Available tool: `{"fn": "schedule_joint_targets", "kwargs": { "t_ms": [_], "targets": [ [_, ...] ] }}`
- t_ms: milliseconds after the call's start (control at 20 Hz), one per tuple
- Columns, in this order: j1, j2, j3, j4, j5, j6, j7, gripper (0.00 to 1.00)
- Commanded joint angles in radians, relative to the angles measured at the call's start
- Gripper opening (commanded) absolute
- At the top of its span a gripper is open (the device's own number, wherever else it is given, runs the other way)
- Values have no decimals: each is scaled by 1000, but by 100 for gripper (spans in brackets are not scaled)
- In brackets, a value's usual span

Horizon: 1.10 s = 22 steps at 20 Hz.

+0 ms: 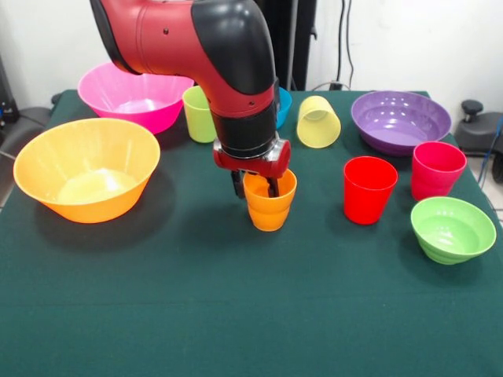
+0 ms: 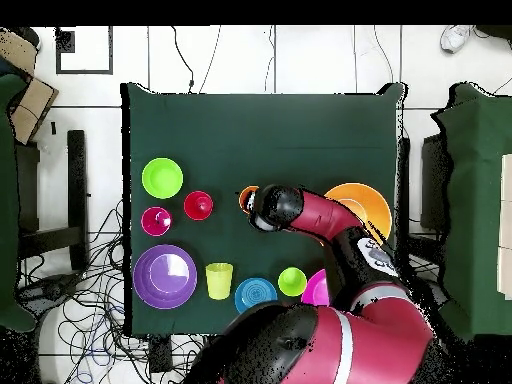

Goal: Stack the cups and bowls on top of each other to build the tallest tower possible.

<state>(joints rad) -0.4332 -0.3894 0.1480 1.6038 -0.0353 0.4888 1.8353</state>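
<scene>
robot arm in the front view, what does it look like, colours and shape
The arm is thick and rounded, with glossy red shells and a black elbow and wrist section. A red collar rings the wrist just above the gripper, whose short dark jaws hang below it. No cables or markings show on it.

This looks like a robot lab, a room for testing. A big red and black robot arm (image 1: 212, 63) reaches over a table (image 2: 260, 130) with a dark green cloth on it. The floor (image 2: 300, 60) has pale square tiles. Lots of black wires (image 2: 95, 310) lie tangled on the floor beside the table, and more cables (image 1: 343, 39) hang down a plain white wall. Bright plastic cups (image 1: 369, 188) and bowls (image 1: 86, 169) are laid out on the cloth like toys for a test, not like dishes for a meal.
</scene>
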Motion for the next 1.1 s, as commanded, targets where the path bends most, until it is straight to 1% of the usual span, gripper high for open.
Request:
{"fn": "schedule_joint_targets", "kwargs": {
  "t_ms": [50,500,1100],
  "targets": [
    [0,-41,86,-52,-56,126,-73,100],
    [11,-86,83,-54,-43,185,-56,100],
    [21,-163,74,-83,-30,321,-38,100]
  ]
}}
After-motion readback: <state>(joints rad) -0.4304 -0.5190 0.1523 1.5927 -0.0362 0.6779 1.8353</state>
